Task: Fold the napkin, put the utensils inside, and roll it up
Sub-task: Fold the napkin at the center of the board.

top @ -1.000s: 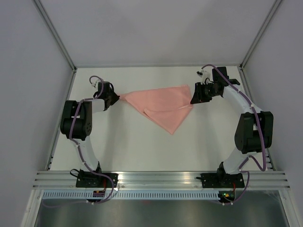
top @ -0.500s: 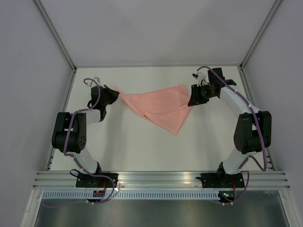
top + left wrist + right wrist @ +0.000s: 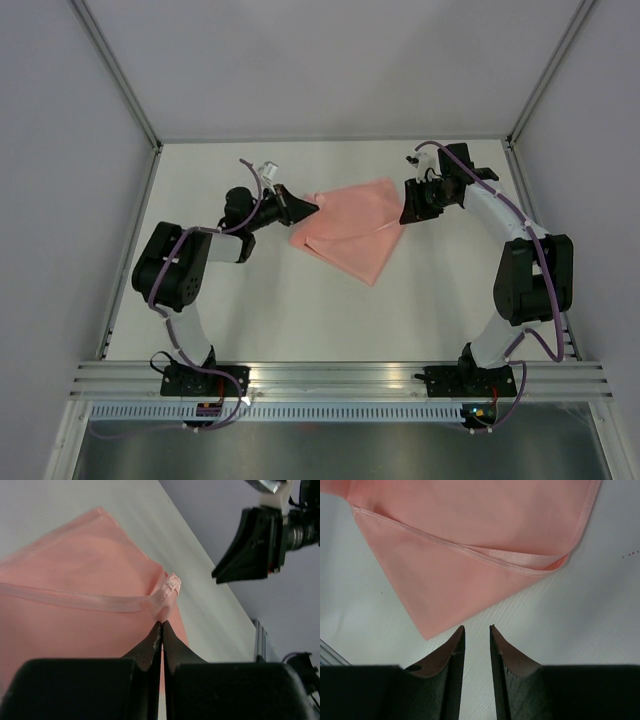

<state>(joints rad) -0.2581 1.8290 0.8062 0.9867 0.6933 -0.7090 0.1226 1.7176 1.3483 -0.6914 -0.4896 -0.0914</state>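
A white counter (image 3: pixel 300 310) sits inside pale grey walls (image 3: pixel 330 70), with a metal rail (image 3: pixel 340 378) well to the near side of the napkin (image 3: pixel 350 235). The napkin, salmon pink and folded into layers, lies on the counter. At the napkin's left corner, the left gripper (image 3: pixel 312 207) has its jaws closed on a bunched bit of hem. Just beside the napkin's right corner, the right gripper (image 3: pixel 408 212) holds its jaws narrowly apart with nothing between them. Both wrist views show a hemmed upper layer crossing the lower one
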